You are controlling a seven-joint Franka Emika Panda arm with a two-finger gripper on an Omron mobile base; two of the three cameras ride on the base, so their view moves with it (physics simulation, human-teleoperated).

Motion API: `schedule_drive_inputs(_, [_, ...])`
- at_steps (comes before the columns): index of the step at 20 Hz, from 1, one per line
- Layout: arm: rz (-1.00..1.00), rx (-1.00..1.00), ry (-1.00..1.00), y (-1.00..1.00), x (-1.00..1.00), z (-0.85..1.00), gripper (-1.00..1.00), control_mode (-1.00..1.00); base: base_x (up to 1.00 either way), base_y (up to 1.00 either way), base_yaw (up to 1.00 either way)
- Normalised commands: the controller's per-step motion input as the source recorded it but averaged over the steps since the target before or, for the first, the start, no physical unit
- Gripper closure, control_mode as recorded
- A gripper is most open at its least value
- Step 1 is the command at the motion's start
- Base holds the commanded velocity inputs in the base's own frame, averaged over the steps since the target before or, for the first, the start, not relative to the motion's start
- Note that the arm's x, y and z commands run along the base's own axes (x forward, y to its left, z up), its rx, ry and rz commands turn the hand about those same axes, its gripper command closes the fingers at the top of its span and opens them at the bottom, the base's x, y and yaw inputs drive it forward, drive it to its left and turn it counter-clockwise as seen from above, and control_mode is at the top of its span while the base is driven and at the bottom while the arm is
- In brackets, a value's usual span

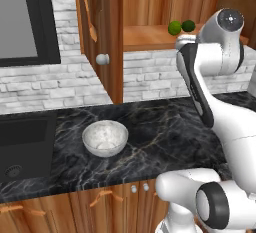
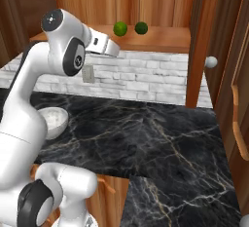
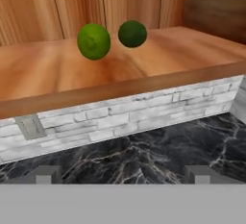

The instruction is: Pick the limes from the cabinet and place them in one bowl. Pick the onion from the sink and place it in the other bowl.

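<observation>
A white robot arm reaches up toward an open wooden cabinet (image 1: 150, 7) whose door (image 1: 102, 32) with a round silver knob (image 1: 102, 59) is swung wide. On the cabinet's bottom shelf (image 3: 120, 69) sit two limes, side by side and close together: a brighter lime (image 3: 93, 41) and a darker lime (image 3: 132, 33). The gripper (image 3: 123, 174) hovers in front of the shelf and below its edge, well short of the limes, its two finger tips spread wide apart with nothing between them. Below lies a black marbled counter (image 1: 165, 137). A speckled grey-white bowl (image 1: 105, 138) stands on it, near the black sink (image 1: 22, 149) at the left. A white brick wall (image 2: 146, 77) runs behind the counter.
</observation>
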Motion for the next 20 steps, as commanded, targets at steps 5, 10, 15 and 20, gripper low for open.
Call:
schedule_drive_inputs(5, [-0.01, 0.0, -0.07, -0.14, 0.13, 0.5, -1.0, -1.0, 0.0, 0.0, 0.0])
schedule_drive_inputs(10, [0.06, 0.03, -0.15, 0.0, 0.25, 0.33, -1.0, -1.0, 0.0, 0.0, 0.0])
schedule_drive_inputs(15, [0.05, 0.01, -0.04, 0.03, 0.54, 0.0, -1.0, -1.0, 0.0, 0.0, 0.0])
schedule_drive_inputs(20, [0.11, -0.07, 0.05, 0.01, 0.53, -0.01, -1.0, -1.0, 0.0, 0.0, 0.0])
